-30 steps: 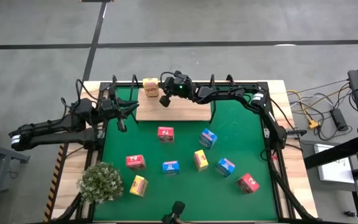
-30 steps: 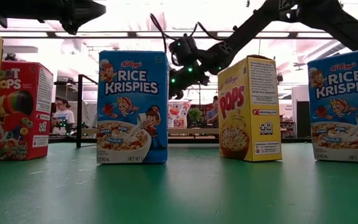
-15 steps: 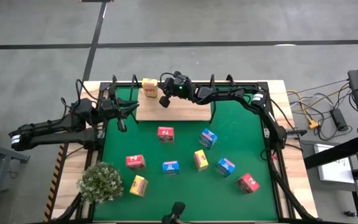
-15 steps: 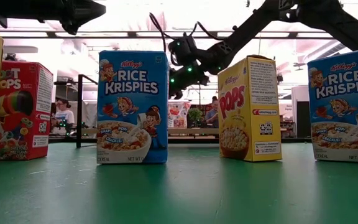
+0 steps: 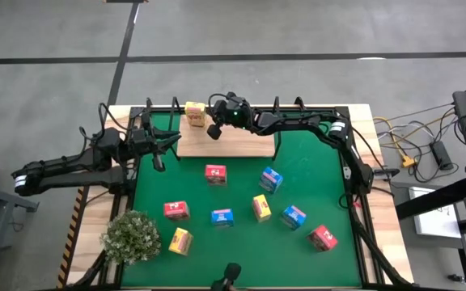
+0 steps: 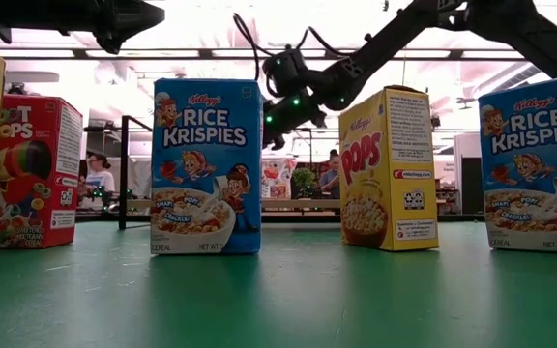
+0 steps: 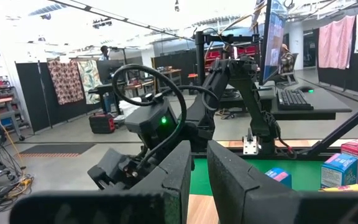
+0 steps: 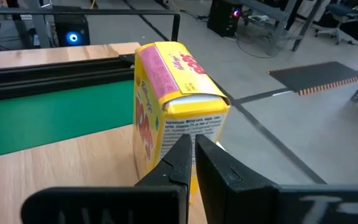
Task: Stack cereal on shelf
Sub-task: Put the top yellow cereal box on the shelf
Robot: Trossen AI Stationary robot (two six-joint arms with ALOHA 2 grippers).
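1. We see the right gripper (image 5: pixel 214 129) reaching over the flat light wooden shelf board (image 5: pixel 233 144), which lies at the far edge of the large green mat (image 5: pixel 241 234) on the surface.
2. Its jaws are together with nothing between them, and in the right wrist view the gripper (image 8: pixel 190 149) sits just beside a small yellow cereal carton (image 8: pixel 173 118).
3. That yellow carton (image 5: pixel 194 113) stands upright at the far left corner of the shelf board, its pink-printed top facing up.
4. We cannot tell whether the closed fingertips touch the carton or stop just short of it.
5. The left gripper (image 5: pixel 162 144) hovers at the left edge of the mat, near the shelf's left end, and holds nothing.
6. In the left wrist view its jaws (image 7: pixel 197 168) stand only slightly apart, pointed toward the right arm.
7. Eight more cartons lie scattered on the mat, well apart from the shelf: a pink-red carton (image 5: pixel 215 174) nearest the board, a blue carton (image 5: pixel 271 179) to its right, and a yellow carton (image 5: pixel 261 208) in the middle.
8. Closer to the near edge we see a second pink-red carton (image 5: pixel 176 210), two blue cartons (image 5: pixel 222 217) (image 5: pixel 294 216), a yellow one (image 5: pixel 180 241) and a pink-red one (image 5: pixel 323 238).
9. A bushy pale green plant (image 5: pixel 132 237) sits at the near left corner.
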